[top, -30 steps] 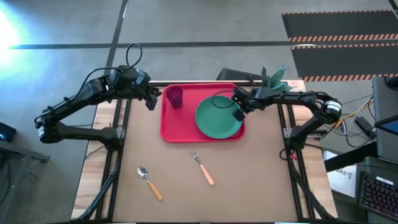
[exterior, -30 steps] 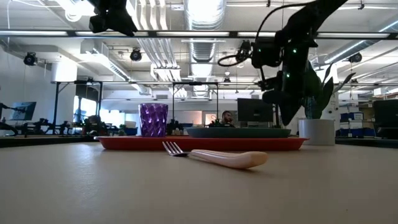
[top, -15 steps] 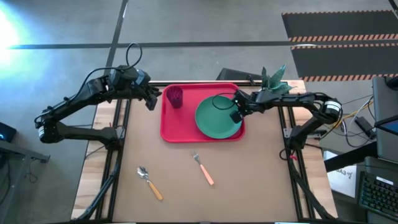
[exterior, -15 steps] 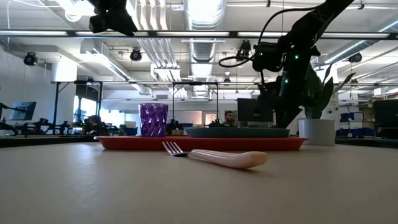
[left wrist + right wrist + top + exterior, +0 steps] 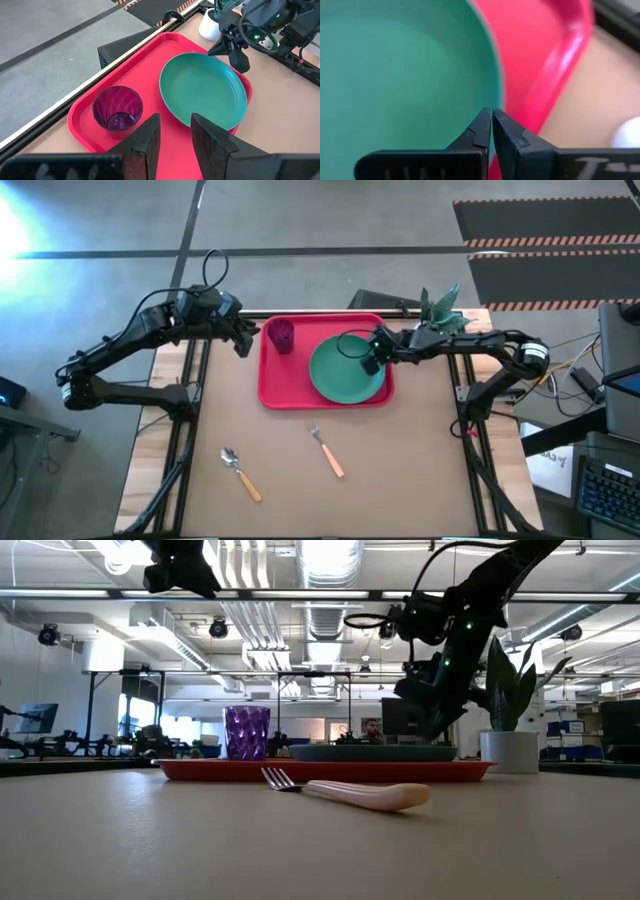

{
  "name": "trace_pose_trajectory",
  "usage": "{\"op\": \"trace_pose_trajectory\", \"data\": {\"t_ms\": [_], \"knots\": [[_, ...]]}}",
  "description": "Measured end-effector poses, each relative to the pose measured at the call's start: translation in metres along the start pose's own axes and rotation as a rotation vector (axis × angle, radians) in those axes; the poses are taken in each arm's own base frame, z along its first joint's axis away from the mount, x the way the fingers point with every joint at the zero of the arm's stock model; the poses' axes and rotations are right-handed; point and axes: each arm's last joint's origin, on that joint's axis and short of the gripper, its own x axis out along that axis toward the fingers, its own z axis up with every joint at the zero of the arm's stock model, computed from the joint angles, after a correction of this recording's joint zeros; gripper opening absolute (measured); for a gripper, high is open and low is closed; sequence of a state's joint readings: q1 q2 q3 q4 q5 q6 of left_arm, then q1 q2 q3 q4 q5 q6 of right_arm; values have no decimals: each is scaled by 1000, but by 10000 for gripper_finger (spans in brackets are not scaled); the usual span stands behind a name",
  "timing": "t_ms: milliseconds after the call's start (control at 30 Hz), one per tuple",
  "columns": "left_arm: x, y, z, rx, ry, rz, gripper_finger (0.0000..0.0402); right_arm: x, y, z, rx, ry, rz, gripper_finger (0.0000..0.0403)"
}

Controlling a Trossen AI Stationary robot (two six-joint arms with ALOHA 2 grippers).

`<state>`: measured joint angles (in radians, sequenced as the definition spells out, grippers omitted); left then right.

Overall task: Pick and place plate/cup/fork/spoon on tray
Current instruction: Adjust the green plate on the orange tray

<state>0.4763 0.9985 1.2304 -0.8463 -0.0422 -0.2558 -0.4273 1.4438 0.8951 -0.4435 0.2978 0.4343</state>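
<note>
- Near edge: spoon point(image 5: 240, 474) at seven o'clock and fork point(image 5: 327, 451) at six, untouched on the table point(image 5: 420, 470).
- Mid: plate point(image 5: 347, 370) nudged toward nine o'clock, now fully inside tray point(image 5: 275, 385); right gripper point(image 5: 368, 361) pinched together, empty, at its three-o'clock rim.
- Far: cup point(image 5: 281, 335) at eleven o'clock; left gripper point(image 5: 243, 339) parted, beside the tray.

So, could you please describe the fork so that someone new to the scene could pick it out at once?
Start at the red tray at the table's far side, holding the plate and cup. On the bare table just in front of it lies the fork, below the plate. It has tines, unlike the round-bowled spoon with the yellow-orange handle farther left.
</note>
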Motion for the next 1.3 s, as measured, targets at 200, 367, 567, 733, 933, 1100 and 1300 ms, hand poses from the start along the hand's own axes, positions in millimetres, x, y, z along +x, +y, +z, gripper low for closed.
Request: {"op": "trace_pose_trajectory", "data": {"t_ms": [200,367,567,733,933,1100,1300], "knots": [[0,0,0,0,0,0,90,-9,-6,1,4,-32,-67,8],[0,0,0,0,0,0,90,-3,-10,-9,2,60,-104,8],[0,0,0,0,0,0,90,6,-11,-23,14,110,-124,8],[0,0,0,0,0,0,90,7,-9,-23,43,96,-110,8],[0,0,0,0,0,0,90,5,2,-22,71,45,-55,8],[0,0,0,0,0,0,90,2,11,-22,76,5,-33,8],[0,0,0,1,0,0,90,2,12,-22,100,-8,-39,8]]}}
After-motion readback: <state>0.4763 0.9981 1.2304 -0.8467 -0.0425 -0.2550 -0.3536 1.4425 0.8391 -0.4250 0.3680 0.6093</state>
